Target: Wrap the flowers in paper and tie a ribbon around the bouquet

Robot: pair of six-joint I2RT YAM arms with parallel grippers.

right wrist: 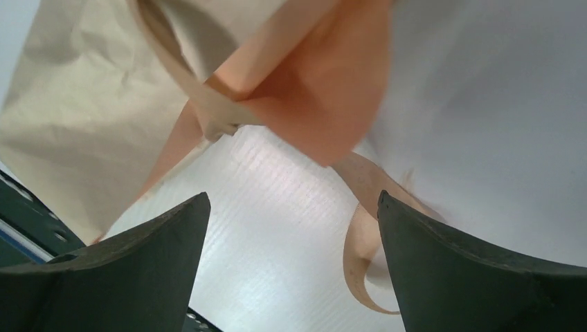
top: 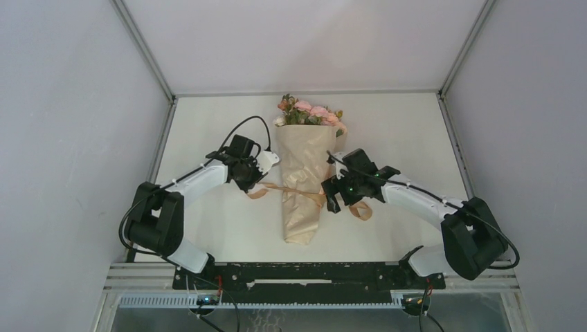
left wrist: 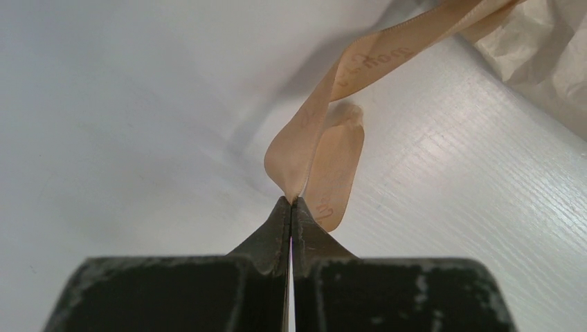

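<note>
Pink flowers [top: 309, 112] stick out of the top of a tan paper [top: 303, 176] cone lying lengthwise on the table. A peach ribbon [top: 297, 192] crosses the cone's narrow part. My left gripper [top: 254, 185] is to the left of the cone and shut on the ribbon [left wrist: 325, 131], which pinches out from the fingertips and runs up to the paper [left wrist: 547, 55]. My right gripper [top: 334, 200] hovers at the cone's right side, open, with nothing between its fingers [right wrist: 159, 249]. The ribbon's right end [right wrist: 360, 242] curls on the table by the right finger, below a knot of ribbon [right wrist: 228, 117] against the paper [right wrist: 83, 117].
A loose ribbon loop [top: 360, 210] lies on the white table just right of my right gripper. Grey walls [top: 76, 104] close in the table on the left, right and back. A black rail [top: 304, 275] runs along the near edge by the arm bases.
</note>
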